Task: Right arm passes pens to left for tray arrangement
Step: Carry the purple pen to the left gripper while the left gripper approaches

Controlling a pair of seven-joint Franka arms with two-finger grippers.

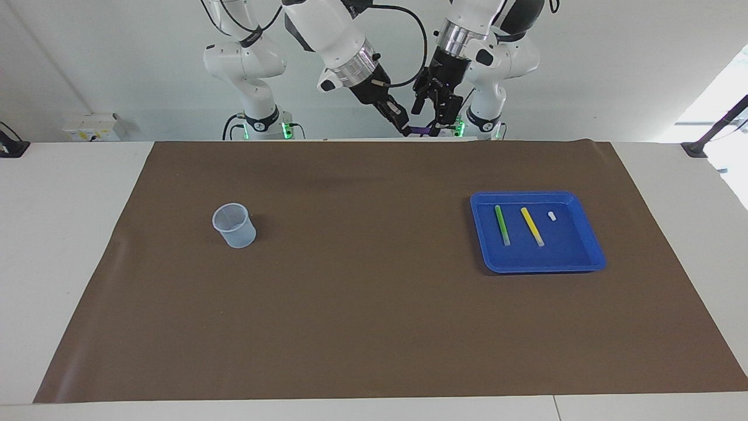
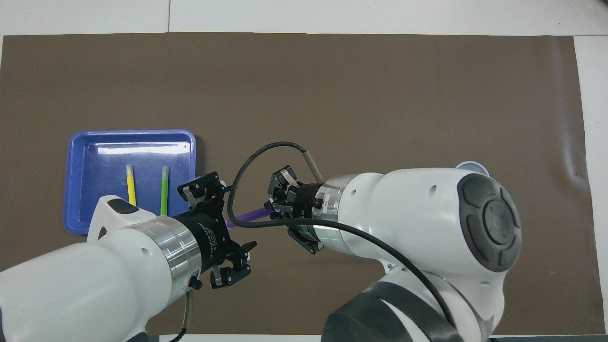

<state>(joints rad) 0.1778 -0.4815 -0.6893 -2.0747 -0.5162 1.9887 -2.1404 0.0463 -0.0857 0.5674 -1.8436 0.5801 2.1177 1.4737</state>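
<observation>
My right gripper [image 1: 404, 128] [image 2: 271, 214] is shut on the purple pen [image 1: 418, 130] [image 2: 249, 216], held level in the air over the mat's edge nearest the robots. My left gripper [image 1: 433, 126] [image 2: 237, 216] is open, its fingers on either side of the pen's free end, which they hide in the overhead view. The blue tray [image 1: 537, 268] [image 2: 76, 142] lies toward the left arm's end of the table. In it lie the green pen [image 1: 501, 225] [image 2: 164, 187] and the yellow pen [image 1: 532, 227] [image 2: 130, 185], side by side.
A tiny white pellet [image 1: 551, 216] lies in the tray beside the yellow pen. A translucent pale-blue cup [image 1: 234, 225] [image 2: 471, 166] stands toward the right arm's end of the brown mat [image 1: 362, 292], mostly hidden under the right arm in the overhead view.
</observation>
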